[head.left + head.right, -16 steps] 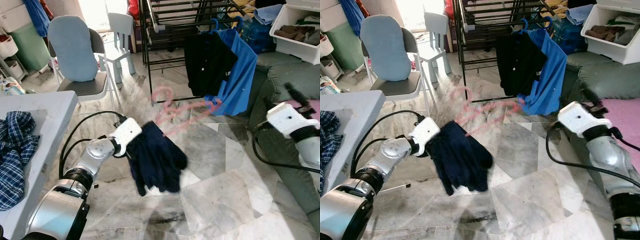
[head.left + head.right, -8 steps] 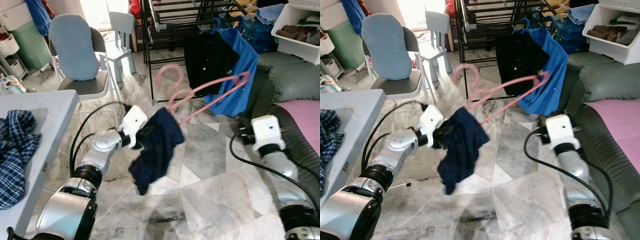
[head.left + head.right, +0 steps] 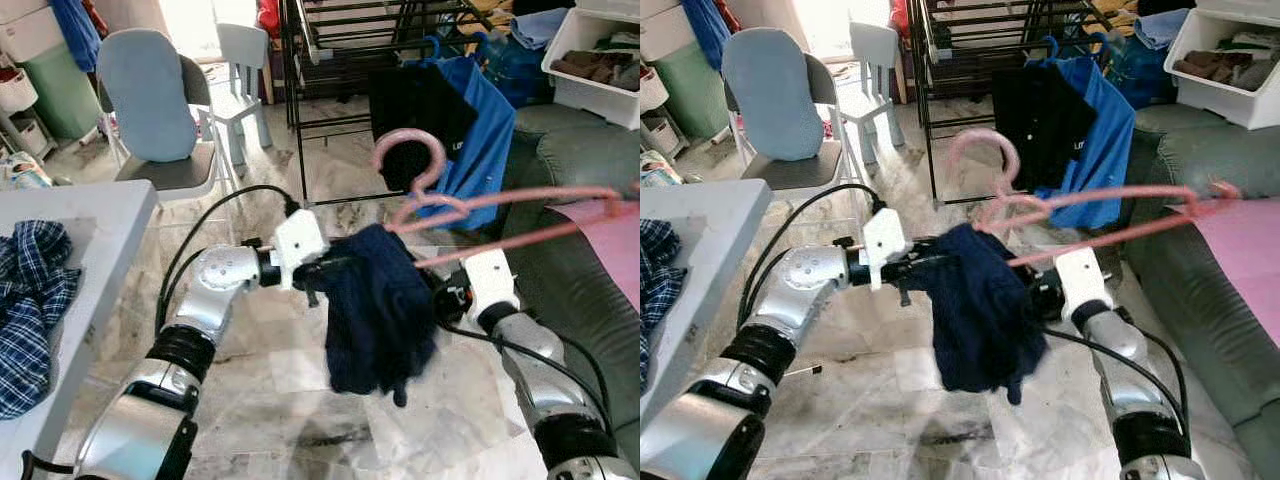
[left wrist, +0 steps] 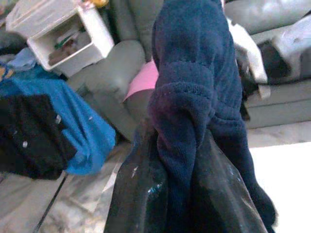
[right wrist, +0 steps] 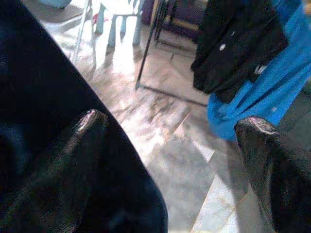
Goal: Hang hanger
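Note:
A pink hanger [image 3: 500, 205] carries a navy garment [image 3: 380, 310] on one end, its hook [image 3: 410, 160] pointing up and its bar reaching right over the sofa. My left gripper [image 3: 322, 272] is shut on the garment's upper edge; in the left wrist view the cloth [image 4: 194, 97] is pinched between both black fingers [image 4: 138, 194]. My right gripper [image 5: 172, 128] is open just behind the garment's right side, one finger [image 5: 82, 141] against the dark cloth. A black drying rack [image 3: 340, 40] stands behind, with a black shirt [image 3: 415, 105] and a blue shirt [image 3: 480, 130] hanging on it.
A grey sofa [image 3: 580, 160] with a pink blanket [image 3: 610, 235] is at the right, and a white bin [image 3: 600, 60] of clothes is above it. A folding chair [image 3: 150, 100], a small white chair [image 3: 245, 60] and a white table [image 3: 100, 220] with a plaid shirt [image 3: 30, 290] stand at the left.
My left arm swung the hanger and garment right and upward. The hanger now stretches over the sofa. My right gripper came in from the right, close behind the garment.

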`<state>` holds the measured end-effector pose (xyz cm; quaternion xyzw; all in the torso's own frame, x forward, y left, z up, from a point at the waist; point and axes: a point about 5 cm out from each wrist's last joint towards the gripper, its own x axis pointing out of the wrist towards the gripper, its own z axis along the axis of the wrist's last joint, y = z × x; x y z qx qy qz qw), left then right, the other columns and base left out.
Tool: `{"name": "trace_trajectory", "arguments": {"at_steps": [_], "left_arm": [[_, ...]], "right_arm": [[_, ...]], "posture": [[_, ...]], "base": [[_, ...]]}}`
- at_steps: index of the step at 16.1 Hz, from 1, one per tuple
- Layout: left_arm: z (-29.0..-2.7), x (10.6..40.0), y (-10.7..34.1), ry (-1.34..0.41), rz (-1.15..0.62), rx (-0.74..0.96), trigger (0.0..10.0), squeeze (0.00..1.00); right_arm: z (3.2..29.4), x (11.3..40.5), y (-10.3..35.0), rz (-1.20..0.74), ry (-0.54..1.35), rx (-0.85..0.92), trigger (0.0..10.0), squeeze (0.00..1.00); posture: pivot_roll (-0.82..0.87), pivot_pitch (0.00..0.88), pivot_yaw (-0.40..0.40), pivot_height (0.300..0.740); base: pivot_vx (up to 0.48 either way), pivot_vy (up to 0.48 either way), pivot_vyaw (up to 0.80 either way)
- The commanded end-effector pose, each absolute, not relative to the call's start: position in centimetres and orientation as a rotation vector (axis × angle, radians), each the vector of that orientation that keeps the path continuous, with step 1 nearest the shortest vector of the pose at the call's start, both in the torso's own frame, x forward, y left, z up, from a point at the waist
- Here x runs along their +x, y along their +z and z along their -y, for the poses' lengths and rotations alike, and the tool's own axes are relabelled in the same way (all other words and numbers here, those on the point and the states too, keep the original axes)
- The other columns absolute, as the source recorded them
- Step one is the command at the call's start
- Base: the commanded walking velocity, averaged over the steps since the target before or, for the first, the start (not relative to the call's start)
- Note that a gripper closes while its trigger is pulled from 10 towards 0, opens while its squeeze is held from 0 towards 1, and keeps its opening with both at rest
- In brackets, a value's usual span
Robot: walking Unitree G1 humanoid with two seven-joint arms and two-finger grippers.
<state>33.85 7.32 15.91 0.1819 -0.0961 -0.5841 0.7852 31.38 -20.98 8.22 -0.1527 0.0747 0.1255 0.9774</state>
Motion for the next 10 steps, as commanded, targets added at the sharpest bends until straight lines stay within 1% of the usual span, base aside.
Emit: {"name": "trace_trajectory", "arguments": {"at_steps": [1,2,3,5,8,9,10], "left_arm": [[-6.8,33.7,17.8,-1.286,0.294,0.398,0.0,0.00],[-6.6,33.6,18.3,-1.292,0.313,0.389,0.0,0.00],[-6.4,33.6,19.0,-1.296,0.337,0.381,0.0,0.00],[-5.6,33.8,21.8,-1.290,0.432,0.345,0.0,0.00],[-5.4,33.8,24.1,-1.278,0.495,0.284,0.0,0.00],[-5.6,33.9,24.5,-1.265,0.498,0.258,0.0,0.00],[-5.9,34.1,24.7,-1.249,0.494,0.251,0.0,0.00]], "right_arm": [[20.5,31.0,7.6,-0.190,0.297,-0.284,10.0,0.04],[20.3,30.9,7.3,-0.212,0.315,-0.279,10.0,0.00],[20.1,30.6,6.7,-0.250,0.343,-0.268,10.0,0.00],[19.4,29.4,4.7,-0.361,0.428,-0.255,10.0,0.00],[19.9,28.5,3.2,-0.461,0.435,-0.256,10.0,0.00],[20.3,28.2,2.8,-0.486,0.423,-0.240,9.8,0.00],[20.8,28.0,2.6,-0.506,0.394,-0.228,4.4,0.00]], "posture": [[-0.15,0.000,0.056,0.740],[-0.15,0.000,0.058,0.740],[-0.15,0.000,0.058,0.740],[-0.15,0.000,0.055,0.740],[-0.14,0.000,0.050,0.740],[-0.14,0.000,0.050,0.740],[-0.15,0.000,0.049,0.740]], "base": [[0.000,0.000,0.00],[0.000,0.000,0.00],[0.000,0.000,0.00],[0.000,0.000,0.00],[0.000,0.000,0.00],[0.000,0.000,0.00],[0.000,0.000,0.00]]}}
